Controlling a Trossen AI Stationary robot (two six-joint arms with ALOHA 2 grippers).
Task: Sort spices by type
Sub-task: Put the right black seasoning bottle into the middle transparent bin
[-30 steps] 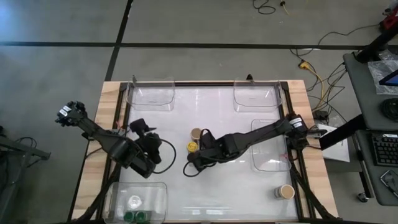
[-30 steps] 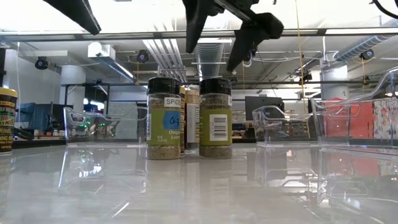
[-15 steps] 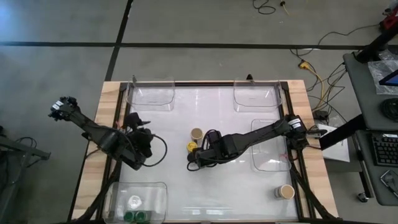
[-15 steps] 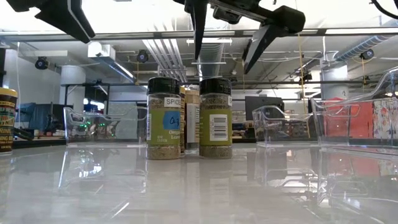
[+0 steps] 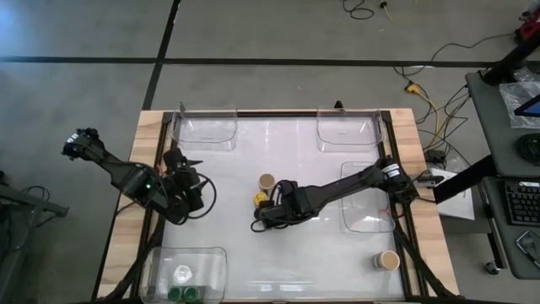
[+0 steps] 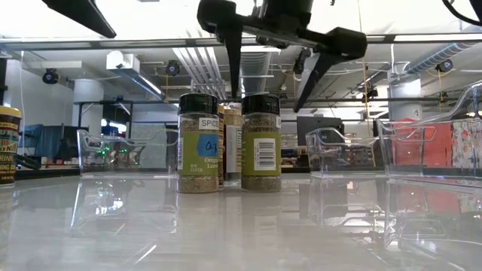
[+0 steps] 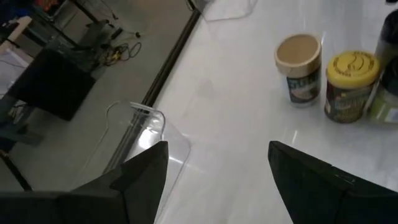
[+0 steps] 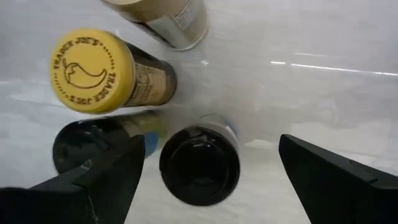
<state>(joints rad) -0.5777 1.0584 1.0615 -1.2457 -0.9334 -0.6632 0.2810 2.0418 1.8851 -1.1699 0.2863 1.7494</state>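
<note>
Two black-lidded spice jars stand side by side mid-table (image 6: 198,143) (image 6: 261,143), with a tan-lidded jar (image 5: 267,181) and a yellow-lidded jar (image 5: 260,199) just behind them. My right gripper (image 6: 266,92) hangs open, pointing down, over one black-lidded jar (image 8: 199,165). Its fingers stand to either side above the lid and touch nothing. The other black lid (image 8: 87,146) and the yellow lid (image 8: 92,70) lie beside it. My left gripper (image 5: 187,165) is open over the table's left part, away from the jars (image 7: 217,180).
Clear trays sit at the far left (image 5: 205,131), far right (image 5: 348,131), right edge (image 5: 367,207) and near left (image 5: 187,268); the near-left one holds green-lidded jars. A lone tan-lidded jar (image 5: 388,260) stands near the near right corner. Bare tabletop surrounds the centre cluster.
My left gripper has drawn back toward the table's left and far edges, away from the jar cluster. My right gripper has stayed over the black-lidded jars and has come down slightly toward them. No jar has moved.
</note>
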